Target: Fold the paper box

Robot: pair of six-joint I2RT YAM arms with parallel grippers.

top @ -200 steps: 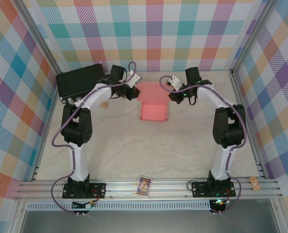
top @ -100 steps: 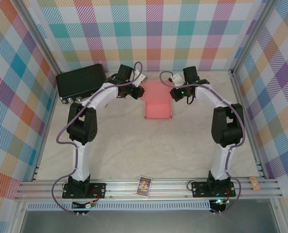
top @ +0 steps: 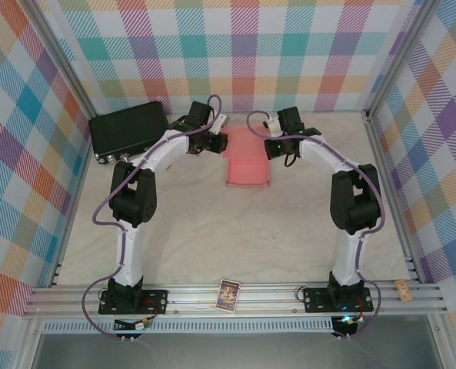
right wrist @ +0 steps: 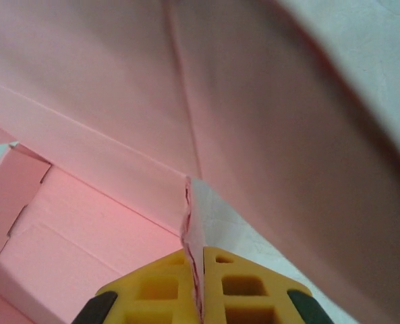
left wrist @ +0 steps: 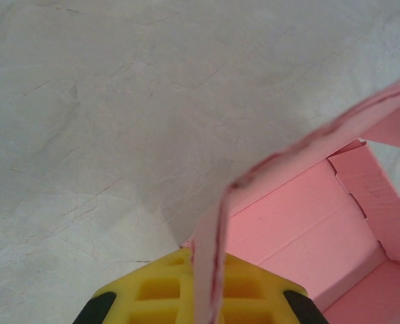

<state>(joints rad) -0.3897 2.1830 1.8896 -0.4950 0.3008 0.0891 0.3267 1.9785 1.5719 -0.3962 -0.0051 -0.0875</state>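
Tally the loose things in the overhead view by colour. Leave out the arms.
Pink: 1, the paper box
Black: 1, the hard case
Tan: 1, the cork-like piece
Multicoloured: 1, the picture card
Total: 4

robot lab test cell: aluminium frame rails, plaid backdrop walls

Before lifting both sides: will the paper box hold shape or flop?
Probably floppy: the paper box wall pinched in the left gripper bows. Likely light: thin sheet, edge-on in the right gripper. Pulling apart might crease it.
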